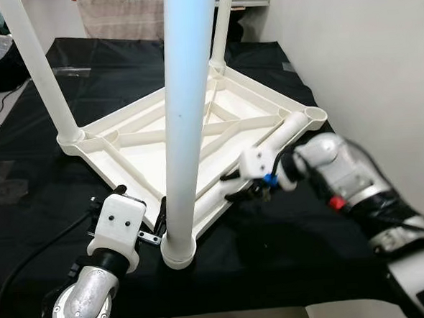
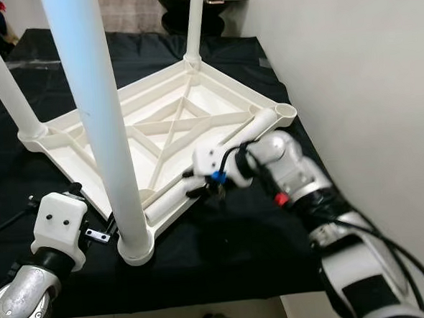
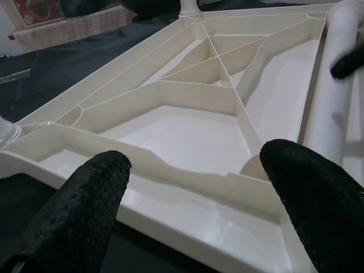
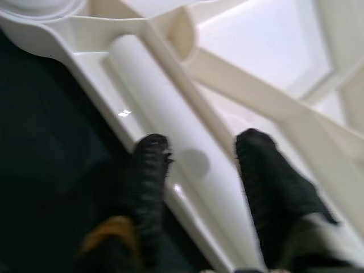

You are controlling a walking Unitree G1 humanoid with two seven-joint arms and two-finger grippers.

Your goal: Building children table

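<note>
White plastic children's table top (image 1: 196,131) lies upside down on a black-covered table (image 1: 289,248), w/ three legs standing in its corner sockets; nearest leg (image 1: 184,117) rises at the front corner. A fourth, loose leg (image 1: 269,152) lies along the top's right edge, beside the empty corner socket (image 1: 314,114). Right claw (image 4: 199,165) straddles this loose leg, fingers apart on either side. Left claw (image 3: 193,187) is open, just in front of the top's near rim.
</note>
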